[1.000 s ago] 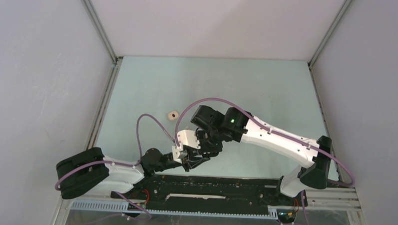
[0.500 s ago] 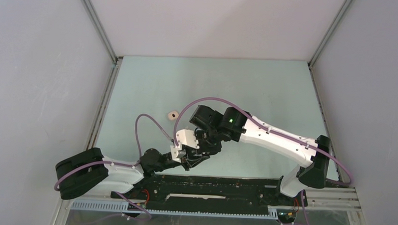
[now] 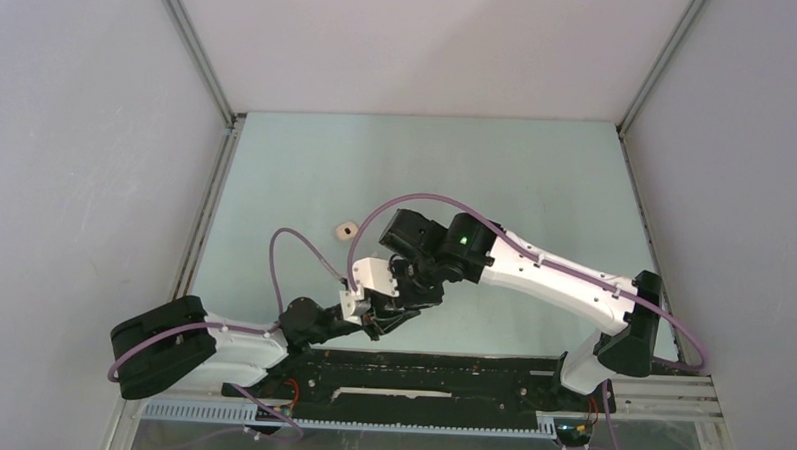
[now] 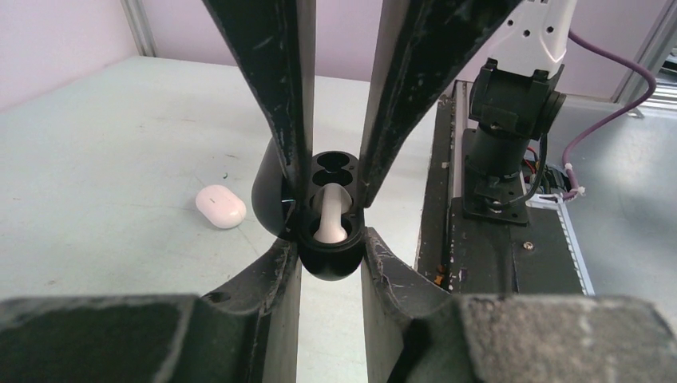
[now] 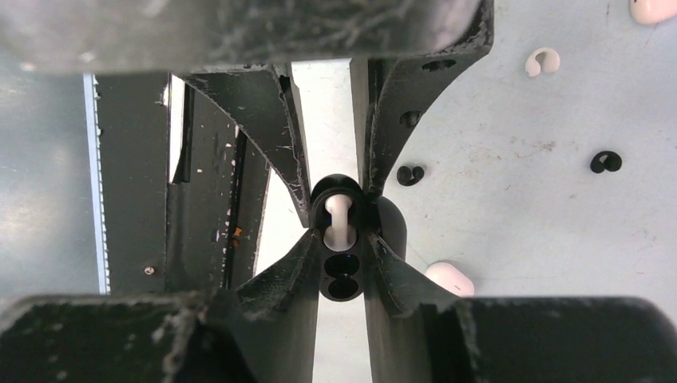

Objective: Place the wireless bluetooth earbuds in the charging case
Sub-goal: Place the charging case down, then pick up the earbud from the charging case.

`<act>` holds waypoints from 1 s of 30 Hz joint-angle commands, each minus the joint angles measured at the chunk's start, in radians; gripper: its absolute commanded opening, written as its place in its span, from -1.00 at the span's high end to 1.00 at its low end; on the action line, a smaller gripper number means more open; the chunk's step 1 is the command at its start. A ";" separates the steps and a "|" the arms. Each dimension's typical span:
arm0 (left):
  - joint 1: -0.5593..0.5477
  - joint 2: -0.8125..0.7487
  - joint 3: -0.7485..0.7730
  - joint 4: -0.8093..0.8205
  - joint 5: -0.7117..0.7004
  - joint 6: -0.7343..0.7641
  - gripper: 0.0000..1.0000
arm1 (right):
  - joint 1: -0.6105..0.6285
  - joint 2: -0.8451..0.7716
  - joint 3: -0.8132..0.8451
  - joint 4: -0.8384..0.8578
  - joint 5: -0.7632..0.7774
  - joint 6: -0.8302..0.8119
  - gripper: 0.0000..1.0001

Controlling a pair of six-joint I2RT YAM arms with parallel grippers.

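Close to the near edge of the surface (image 3: 536, 170), the left end effector (image 4: 331, 243) clamps the open black charging case (image 4: 329, 270) by its sides. The right end effector (image 5: 343, 239) stands slightly parted astride the case. A white earbud (image 4: 328, 215) sits in one well, untouched by its fingers.

Left gripper (image 4: 331, 242) and right gripper (image 5: 343, 239) fingers flank charging case (image 4: 331, 267) from opposite ends, no side entry. White earbud (image 5: 410, 174), black case (image 4: 221, 206) close by. Far table (image 3: 457, 167) open.
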 commanded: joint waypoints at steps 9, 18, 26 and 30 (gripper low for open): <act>-0.005 0.004 0.010 0.074 -0.001 0.030 0.99 | -0.003 -0.123 0.228 -0.152 -0.086 -0.028 0.42; -0.005 0.028 0.022 0.074 0.014 0.031 0.99 | -0.056 -0.183 0.101 -0.150 -0.131 -0.090 0.69; -0.005 0.003 0.009 0.073 0.018 0.035 0.99 | -0.021 -0.089 0.088 -0.149 -0.120 -0.182 0.72; -0.005 -0.016 0.005 0.069 0.028 0.032 1.00 | -0.013 -0.045 0.115 -0.148 -0.124 -0.196 0.64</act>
